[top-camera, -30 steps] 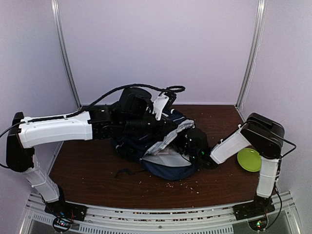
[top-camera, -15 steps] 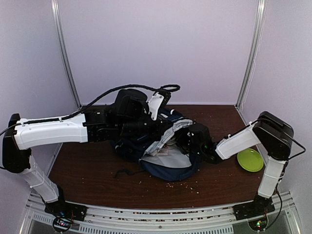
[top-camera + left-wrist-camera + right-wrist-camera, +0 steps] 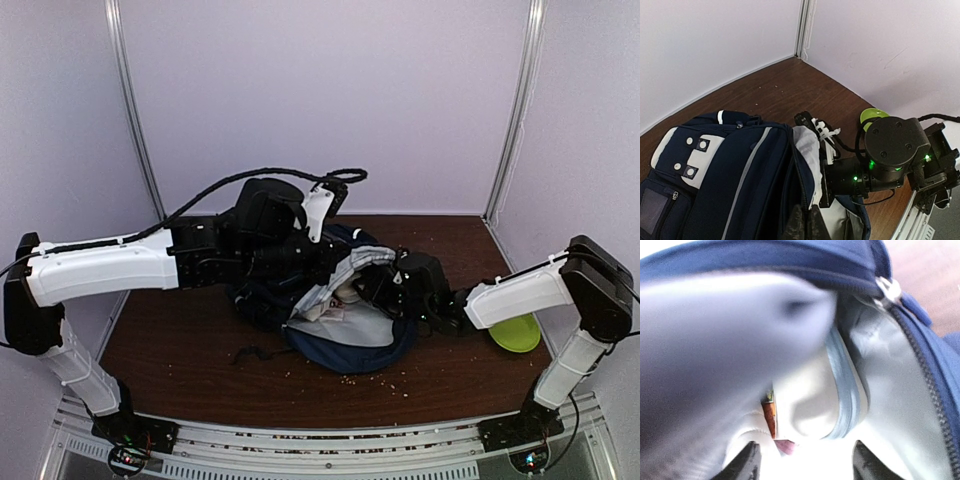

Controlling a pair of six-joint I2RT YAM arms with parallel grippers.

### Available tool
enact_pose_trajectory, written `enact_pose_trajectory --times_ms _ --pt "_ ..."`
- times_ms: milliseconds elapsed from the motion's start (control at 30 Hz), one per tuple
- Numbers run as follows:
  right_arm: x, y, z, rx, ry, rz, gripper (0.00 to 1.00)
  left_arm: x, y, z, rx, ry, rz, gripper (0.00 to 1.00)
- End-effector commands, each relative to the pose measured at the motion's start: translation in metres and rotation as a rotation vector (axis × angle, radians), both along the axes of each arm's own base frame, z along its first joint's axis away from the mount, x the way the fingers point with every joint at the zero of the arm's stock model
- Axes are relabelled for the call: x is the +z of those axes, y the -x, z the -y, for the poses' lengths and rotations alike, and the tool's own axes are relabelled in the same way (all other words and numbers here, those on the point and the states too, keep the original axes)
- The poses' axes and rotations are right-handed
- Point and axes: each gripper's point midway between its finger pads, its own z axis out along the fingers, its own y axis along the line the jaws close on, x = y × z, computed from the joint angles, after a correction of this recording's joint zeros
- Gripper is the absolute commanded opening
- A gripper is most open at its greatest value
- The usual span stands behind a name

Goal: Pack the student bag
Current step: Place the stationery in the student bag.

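Observation:
The student bag (image 3: 350, 352), navy with white stripe trim, lies in the middle of the table with its mouth facing right. My left gripper (image 3: 326, 262) is shut on the upper edge of the opening (image 3: 801, 190) by the zipper and holds it lifted, so the light grey lining shows. My right gripper (image 3: 378, 290) reaches into the mouth. In the right wrist view its fingers (image 3: 747, 464) stand apart and open inside the bag (image 3: 790, 260), just short of a white rounded item with a pale blue rim (image 3: 815, 400). A small orange and pink item (image 3: 769, 415) lies beside it.
A lime green plate (image 3: 516, 335) lies on the brown table (image 3: 180, 350) at the right, under my right forearm. A loose dark strap (image 3: 255, 352) trails left of the bag. Crumbs dot the table's front. Pale walls close in the back and sides.
My right arm has moved back to the right, drawing its gripper partly out of the bag's mouth. My left gripper has kept its hold on the lifted edge.

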Motion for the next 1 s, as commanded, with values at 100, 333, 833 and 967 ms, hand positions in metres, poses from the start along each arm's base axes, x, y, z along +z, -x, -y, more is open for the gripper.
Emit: enact_pose_trajectory --times_ms 100,333,833,967 --pt "-0.011 -0.002 -0.012 0.028 0.026 0.009 0.28 0.084 0.009 0.016 -0.064 0.252 0.087 0.0" --pt "-0.017 -0.017 -0.026 0.013 0.024 0.005 0.19 0.08 0.02 0.022 -0.129 0.256 0.067 0.0" --pt "0.032 -0.064 -0.048 -0.06 -0.214 0.133 0.3 0.06 0.031 0.019 -0.178 0.228 0.025 0.0" --pt "0.045 -0.041 -0.053 0.062 -0.187 0.122 0.4 0.065 0.012 -0.004 -0.042 0.185 0.088 0.0"
